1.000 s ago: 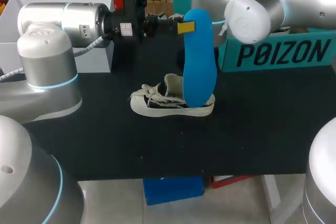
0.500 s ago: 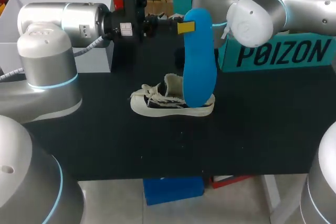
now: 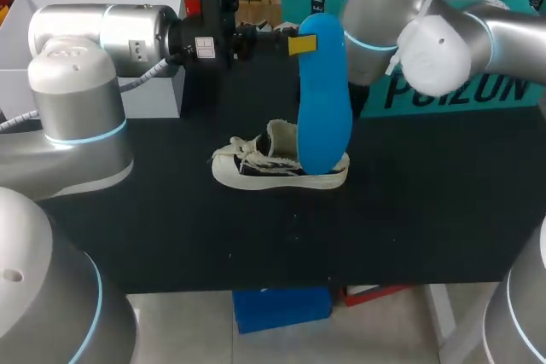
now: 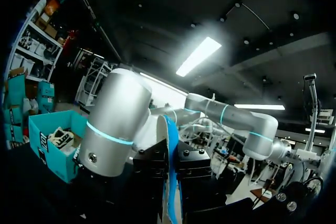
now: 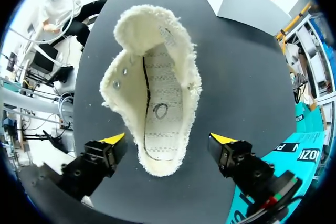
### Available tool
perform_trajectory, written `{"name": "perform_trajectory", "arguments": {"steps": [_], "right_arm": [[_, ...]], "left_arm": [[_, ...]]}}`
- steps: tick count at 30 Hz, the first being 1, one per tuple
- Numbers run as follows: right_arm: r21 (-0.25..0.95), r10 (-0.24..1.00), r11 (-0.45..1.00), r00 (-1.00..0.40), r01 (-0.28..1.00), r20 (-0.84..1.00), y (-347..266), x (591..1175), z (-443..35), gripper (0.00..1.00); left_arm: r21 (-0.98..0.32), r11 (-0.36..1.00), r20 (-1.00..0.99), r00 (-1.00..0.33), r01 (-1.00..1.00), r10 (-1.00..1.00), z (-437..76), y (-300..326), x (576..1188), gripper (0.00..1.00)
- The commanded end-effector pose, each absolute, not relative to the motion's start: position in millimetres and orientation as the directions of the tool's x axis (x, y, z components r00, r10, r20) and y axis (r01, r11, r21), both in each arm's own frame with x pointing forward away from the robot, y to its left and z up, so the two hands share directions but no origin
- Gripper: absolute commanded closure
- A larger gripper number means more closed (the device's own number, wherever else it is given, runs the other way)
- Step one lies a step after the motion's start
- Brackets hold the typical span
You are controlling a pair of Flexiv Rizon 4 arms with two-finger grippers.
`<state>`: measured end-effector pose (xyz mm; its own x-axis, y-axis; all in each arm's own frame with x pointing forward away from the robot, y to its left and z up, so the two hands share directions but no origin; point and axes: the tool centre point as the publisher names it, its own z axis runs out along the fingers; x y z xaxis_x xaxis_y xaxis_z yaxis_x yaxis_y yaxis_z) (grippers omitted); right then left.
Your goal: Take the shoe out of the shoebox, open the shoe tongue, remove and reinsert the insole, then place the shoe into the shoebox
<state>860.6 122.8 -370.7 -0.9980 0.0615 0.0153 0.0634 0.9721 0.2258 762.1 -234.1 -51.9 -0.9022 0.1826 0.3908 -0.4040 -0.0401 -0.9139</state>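
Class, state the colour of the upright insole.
The insole is bright blue, clearest in the head view.

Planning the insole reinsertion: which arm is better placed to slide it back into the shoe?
Left: the left pincer is shut on the blue insole, held upright; the right pincer hangs open and empty above the shoe.

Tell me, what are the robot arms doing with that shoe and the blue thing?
The left arm's tool is shut on the blue insole and holds it upright, with its lower end in the air, clear of the shoe. The shoe sits on the black table, outside any box. The right arm's tool hangs open above the shoe, one finger on each side, touching nothing.
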Motion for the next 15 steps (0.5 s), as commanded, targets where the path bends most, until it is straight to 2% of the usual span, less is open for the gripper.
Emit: {"name": "perform_trajectory", "arguments": {"steps": [1,15], "right_arm": [[0.363,0.071,0.93,-0.997,0.064,-0.006,112.0,852.6,-373.0,0.0],[0.457,0.095,0.886,-0.995,0.076,-0.02,108.5,850.4,-376.0,0.0]], "left_arm": [[-0.914,-0.044,0.39,-0.904,-0.403,0.177,-52.5,-235.6,761.0,1.0],[-0.914,-0.044,0.39,-0.904,-0.403,0.177,-52.5,-235.6,761.0,1.0]]}}
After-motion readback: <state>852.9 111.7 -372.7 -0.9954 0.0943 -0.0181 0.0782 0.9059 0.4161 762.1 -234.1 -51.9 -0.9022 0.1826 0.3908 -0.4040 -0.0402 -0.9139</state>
